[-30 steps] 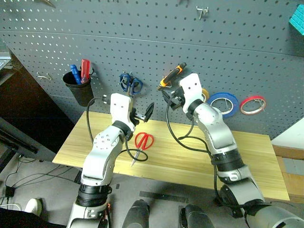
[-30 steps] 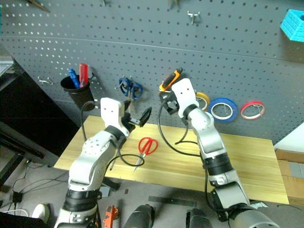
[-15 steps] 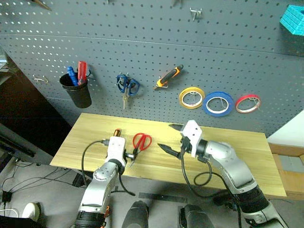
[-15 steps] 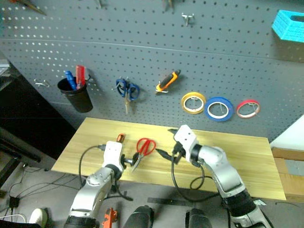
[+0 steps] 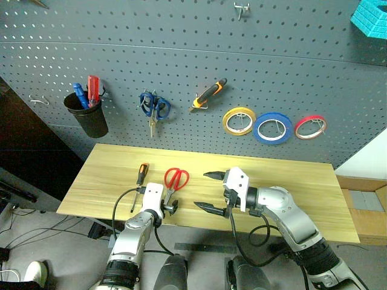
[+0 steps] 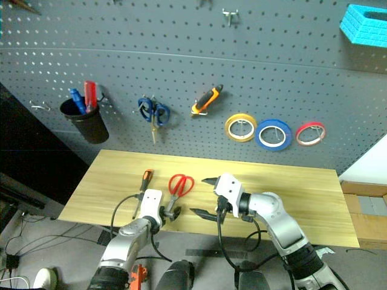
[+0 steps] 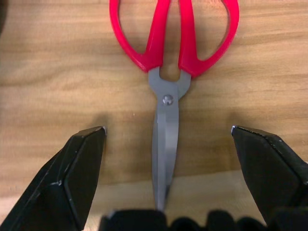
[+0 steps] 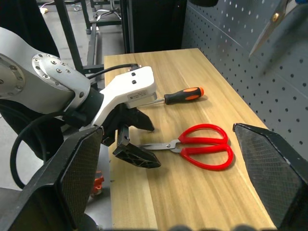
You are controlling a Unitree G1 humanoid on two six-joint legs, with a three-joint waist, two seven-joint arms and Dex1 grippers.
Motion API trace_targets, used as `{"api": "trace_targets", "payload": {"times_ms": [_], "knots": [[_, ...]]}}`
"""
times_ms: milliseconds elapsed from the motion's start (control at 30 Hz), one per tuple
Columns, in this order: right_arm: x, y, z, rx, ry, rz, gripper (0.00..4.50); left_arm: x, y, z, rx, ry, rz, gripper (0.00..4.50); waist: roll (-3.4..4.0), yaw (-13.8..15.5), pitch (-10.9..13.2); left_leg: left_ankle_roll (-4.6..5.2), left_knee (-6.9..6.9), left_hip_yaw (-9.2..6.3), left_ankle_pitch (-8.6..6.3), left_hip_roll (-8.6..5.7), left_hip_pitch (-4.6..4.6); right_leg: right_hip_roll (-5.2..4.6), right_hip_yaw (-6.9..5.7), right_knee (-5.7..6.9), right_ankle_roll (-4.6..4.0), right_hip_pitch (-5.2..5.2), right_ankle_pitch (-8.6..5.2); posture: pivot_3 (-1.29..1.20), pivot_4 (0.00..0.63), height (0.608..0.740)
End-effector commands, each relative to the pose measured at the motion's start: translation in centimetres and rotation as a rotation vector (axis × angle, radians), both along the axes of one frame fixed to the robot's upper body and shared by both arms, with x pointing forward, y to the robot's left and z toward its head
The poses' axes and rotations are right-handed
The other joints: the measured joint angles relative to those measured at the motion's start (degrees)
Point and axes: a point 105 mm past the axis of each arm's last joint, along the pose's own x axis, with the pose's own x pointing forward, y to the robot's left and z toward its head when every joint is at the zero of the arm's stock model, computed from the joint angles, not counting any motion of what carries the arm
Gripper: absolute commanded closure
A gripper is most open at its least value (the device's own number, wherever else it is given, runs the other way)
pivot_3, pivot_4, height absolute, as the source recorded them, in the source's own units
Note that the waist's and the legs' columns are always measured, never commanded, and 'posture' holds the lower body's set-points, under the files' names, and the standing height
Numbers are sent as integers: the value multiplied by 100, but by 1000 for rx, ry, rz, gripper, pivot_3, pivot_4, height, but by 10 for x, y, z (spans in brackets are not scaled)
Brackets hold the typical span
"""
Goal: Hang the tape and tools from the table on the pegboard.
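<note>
The red-handled scissors lie flat on the surface, near its front edge and left of centre. The left end effector sits just short of the blade tip, at about 6 o'clock from the scissors in the head view, with its two black fingers spread wide and holding nothing. In the left wrist view the closed silver blades run straight up the middle of the gap between those fingers, so the scissors' long axis lines up with the way the end effector points: tip toward the robot, red loops away toward the pegboard, leaning slightly to 1 o'clock.

The right end effector hovers at about 3 o'clock from the scissors, also spread and empty, and farther off than the left, so the left arm looks better placed for the pick.

The blue tape and the orange-and-black utility knife already hang on the pegboard. An orange-handled screwdriver lies just left of the scissors.
</note>
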Motion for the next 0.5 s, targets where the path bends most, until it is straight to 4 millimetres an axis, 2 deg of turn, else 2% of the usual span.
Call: {"api": "trace_targets", "payload": {"times_ms": [33,200,233,300,500], "knots": [[2,-1,16,48,-27,-10,17,4,6,2,21,17,-2,0,-2,-23,10,0,0,0,0,0,0,0,0,0,0,0,0,148,212,740],[3,-1,19,58,-16,-13,17,7,9,1,36,65,-34,0,0,-49,36,-1,-8,-3,-1,0,0,-2,-3,0,-4,-1,2,148,216,740],[3,-1,19,60,-15,-13,2,7,10,0,32,76,-35,184,0,-51,40,-1,-8,-3,-1,0,0,-2,-4,0,-3,-1,2,148,217,740],[4,0,20,65,-12,-15,0,7,10,0,24,93,-38,600,1,-51,46,-1,-8,-3,-1,-2,0,-4,-4,-1,-1,-1,0,148,217,740],[6,0,22,67,-13,-19,0,4,7,-3,-8,124,-56,2664,6,-50,50,-2,-9,-3,-1,-6,0,-9,-4,-2,19,0,-11,148,214,740]]}}
